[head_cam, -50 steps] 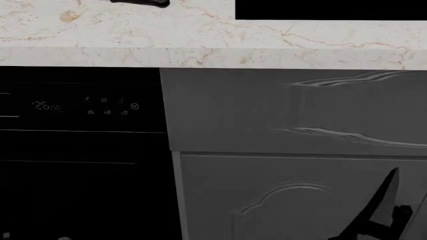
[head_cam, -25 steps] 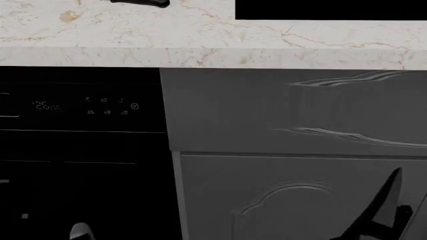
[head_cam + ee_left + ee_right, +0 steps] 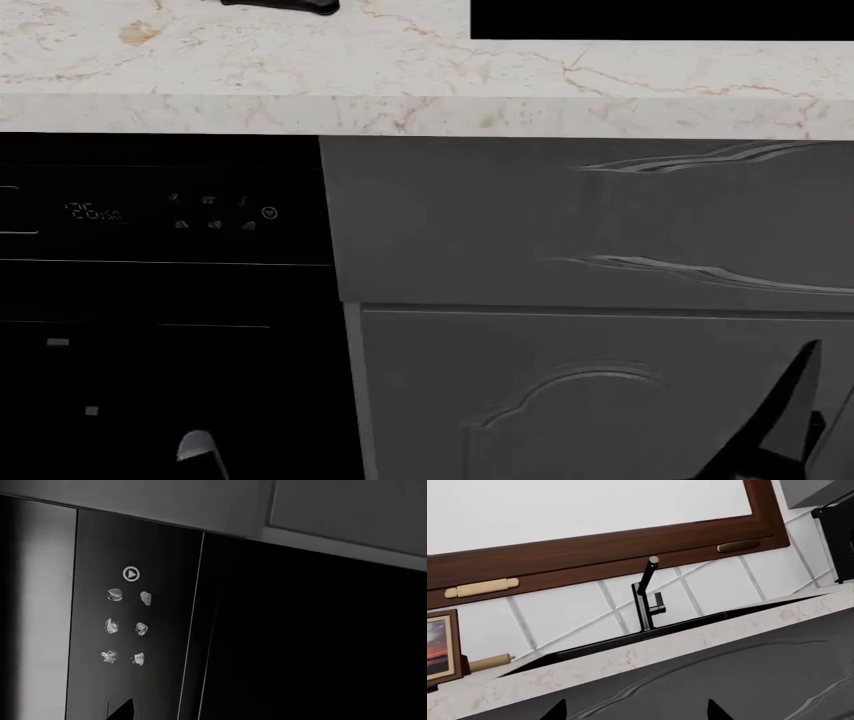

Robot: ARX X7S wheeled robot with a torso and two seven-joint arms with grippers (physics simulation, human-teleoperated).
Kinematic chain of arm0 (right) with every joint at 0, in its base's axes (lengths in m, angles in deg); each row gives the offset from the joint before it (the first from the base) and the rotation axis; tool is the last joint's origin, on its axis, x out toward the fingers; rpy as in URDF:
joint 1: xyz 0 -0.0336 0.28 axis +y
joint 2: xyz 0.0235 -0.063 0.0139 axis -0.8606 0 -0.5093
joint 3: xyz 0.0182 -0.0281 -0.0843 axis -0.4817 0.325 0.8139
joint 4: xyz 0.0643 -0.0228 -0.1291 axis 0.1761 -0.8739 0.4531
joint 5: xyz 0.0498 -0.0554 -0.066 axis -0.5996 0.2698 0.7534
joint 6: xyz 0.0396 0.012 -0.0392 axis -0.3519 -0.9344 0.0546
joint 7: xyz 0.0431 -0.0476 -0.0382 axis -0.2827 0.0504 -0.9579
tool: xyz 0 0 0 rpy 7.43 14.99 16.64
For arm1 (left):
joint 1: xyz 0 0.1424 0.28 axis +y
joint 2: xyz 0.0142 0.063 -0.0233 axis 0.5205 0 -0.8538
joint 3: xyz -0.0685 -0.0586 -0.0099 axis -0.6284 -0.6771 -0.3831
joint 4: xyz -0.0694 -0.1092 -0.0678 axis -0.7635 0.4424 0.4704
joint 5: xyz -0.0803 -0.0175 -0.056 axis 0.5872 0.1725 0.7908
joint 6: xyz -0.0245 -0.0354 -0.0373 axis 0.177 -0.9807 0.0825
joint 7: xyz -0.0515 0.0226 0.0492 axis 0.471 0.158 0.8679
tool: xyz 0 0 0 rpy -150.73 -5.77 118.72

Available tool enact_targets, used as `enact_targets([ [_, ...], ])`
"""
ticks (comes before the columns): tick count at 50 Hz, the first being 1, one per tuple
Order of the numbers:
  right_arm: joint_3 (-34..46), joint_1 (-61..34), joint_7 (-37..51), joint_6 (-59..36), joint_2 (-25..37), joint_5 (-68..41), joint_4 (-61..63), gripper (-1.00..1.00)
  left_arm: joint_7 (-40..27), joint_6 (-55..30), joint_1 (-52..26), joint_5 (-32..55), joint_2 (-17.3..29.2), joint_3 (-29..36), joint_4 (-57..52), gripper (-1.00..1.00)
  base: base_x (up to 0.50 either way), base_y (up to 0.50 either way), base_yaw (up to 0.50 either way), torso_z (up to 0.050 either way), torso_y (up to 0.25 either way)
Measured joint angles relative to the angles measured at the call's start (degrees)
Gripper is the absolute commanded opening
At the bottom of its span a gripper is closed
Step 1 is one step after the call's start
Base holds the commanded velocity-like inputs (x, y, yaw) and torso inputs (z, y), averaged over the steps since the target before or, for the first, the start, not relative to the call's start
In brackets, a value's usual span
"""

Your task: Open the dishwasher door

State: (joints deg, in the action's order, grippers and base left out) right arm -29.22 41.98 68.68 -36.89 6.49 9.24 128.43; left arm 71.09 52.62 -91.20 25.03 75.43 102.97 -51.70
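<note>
The dishwasher door (image 3: 160, 300) is a glossy black panel under the counter at the left of the head view, standing shut and upright. Its top strip carries pale icons (image 3: 214, 215) and a digital readout (image 3: 94, 211). The left wrist view faces this strip close up, showing the icons (image 3: 127, 625) and one dark fingertip (image 3: 123, 711) of my left gripper; the other finger is lost against the black. Pale parts of my left arm (image 3: 196, 447) show low in front of the door. My right gripper (image 3: 637, 712) is open and empty, low at the right (image 3: 785, 420) in front of the grey cabinet door.
A marble counter (image 3: 400, 90) overhangs the fronts. A grey drawer front (image 3: 587, 220) and an arched grey cabinet door (image 3: 574, 400) stand right of the dishwasher. The right wrist view shows a black faucet (image 3: 647, 595) over a black sink, and a window.
The pale parts of my left arm have risen and shifted right in front of the dishwasher door. My right gripper has sunk slightly and moved right. The door has not moved.
</note>
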Motion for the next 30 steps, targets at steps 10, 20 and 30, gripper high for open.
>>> enact_targets([
  [10, -0.28, 0.35, 0.11, 0.32, 0.13, -0.11, 0.05, 1.0, -0.82, 1.89, -1.2, 0.1, -1.45, 0.97, 3.8, 1.0, 0.0, 0.0, 0.0, 0.0, 0.0],
  [20, -0.53, 0.67, 0.21, 0.55, 0.31, -0.21, 0.07, 1.0, -1.76, 3.92, -2.81, 0.06, -2.97, 1.93, 8.06, 1.0, 0.0, 0.0, 0.0, 0.0, 0.0],
  [30, -0.65, 1.1, 0.22, 0.93, 0.36, -0.17, 0.02, 1.0, -1.89, 4.99, -4.53, -0.52, -4.3, 3.05, 11.26, 1.0, 0.0, 0.0, 0.0, 0.0, 0.0],
])
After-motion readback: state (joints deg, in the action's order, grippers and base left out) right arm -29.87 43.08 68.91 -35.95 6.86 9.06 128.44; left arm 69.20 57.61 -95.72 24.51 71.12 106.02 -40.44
